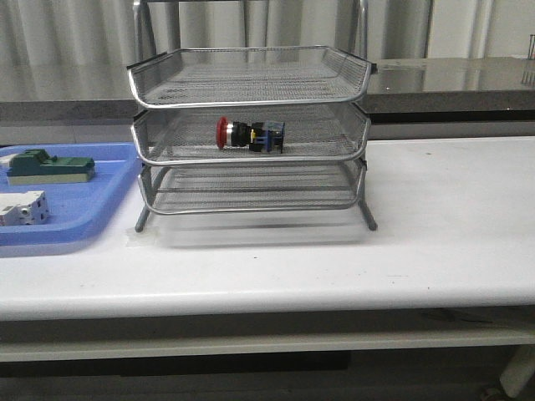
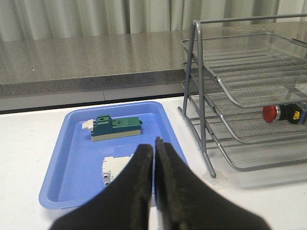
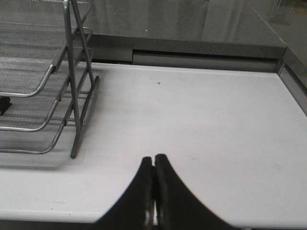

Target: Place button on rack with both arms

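Observation:
The button (image 1: 249,134), with red head, black body and blue-yellow rear block, lies on its side in the middle tier of the silver wire-mesh rack (image 1: 251,63). It also shows in the left wrist view (image 2: 283,112) inside the rack (image 2: 230,103). My left gripper (image 2: 154,146) is shut and empty, above the near part of the blue tray, away from the rack. My right gripper (image 3: 154,160) is shut and empty over bare white table, to the right of the rack (image 3: 72,96). Neither arm shows in the front view.
A flat blue tray (image 1: 92,213) lies left of the rack, holding a green block component (image 1: 50,165) and a white boxy breaker (image 1: 21,209). Both also show in the left wrist view: green block (image 2: 115,127), breaker (image 2: 112,168). A grey counter (image 1: 451,79) runs behind the table.

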Motion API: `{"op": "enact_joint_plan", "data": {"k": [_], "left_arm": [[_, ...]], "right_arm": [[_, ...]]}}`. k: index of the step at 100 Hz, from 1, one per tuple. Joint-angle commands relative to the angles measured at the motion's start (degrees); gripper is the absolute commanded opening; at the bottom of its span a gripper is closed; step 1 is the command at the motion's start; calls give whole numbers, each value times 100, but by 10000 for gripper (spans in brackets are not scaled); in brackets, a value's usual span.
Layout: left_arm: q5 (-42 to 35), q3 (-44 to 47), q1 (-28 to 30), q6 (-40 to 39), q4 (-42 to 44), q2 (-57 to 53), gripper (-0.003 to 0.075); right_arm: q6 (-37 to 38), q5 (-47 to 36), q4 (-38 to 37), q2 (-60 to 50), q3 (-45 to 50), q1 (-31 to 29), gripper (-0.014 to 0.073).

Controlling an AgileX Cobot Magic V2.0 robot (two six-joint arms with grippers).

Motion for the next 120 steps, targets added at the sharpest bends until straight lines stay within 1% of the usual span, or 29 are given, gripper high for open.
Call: {"op": "enact_joint_plan", "data": {"k": [1,83,104,120], "left_arm": [[-427,-168,16,-50,-75,26,4],[-427,-168,16,-50,-75,26,4],[-427,-168,16,-50,-75,26,4],[-427,-168,16,-50,-75,26,4]], "right_arm": [[21,-411,-72,-182,-114,-39,-69],[21,-490,-72,-266,-53,-39,-69],[21,-1243,-56,-819,711,-39,-69],[21,-1842,218,-1458,1533,-39,-69]]}}
